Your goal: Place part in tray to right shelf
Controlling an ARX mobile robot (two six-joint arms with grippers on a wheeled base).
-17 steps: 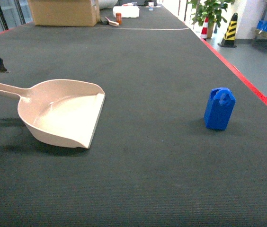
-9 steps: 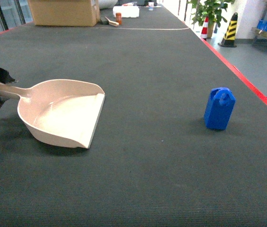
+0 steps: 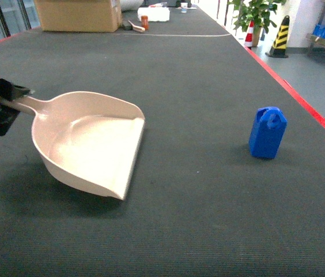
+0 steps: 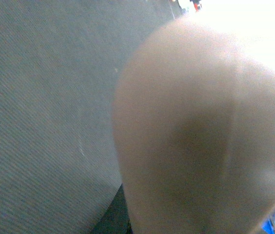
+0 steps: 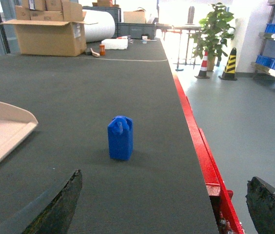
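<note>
While shut on the tray [image 3: 93,144] handle, left gripper [image 3: 4,98] tilts it (slightly) — right gripper [image 5: 166,204] agape.

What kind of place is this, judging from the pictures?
Probably a warehouse or factory hall: a long dark work table with a red edge, cardboard boxes at its far end, and a striped traffic cone beside metal shelving with blue crates.

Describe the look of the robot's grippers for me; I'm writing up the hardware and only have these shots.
The left gripper is black and blocky, with angular dark parts at the frame's edge. The right gripper has two broad, dark fingers with rough, pitted-looking surfaces and rounded tips, wide apart. No cables, markings or labels can be made out on either.
</note>
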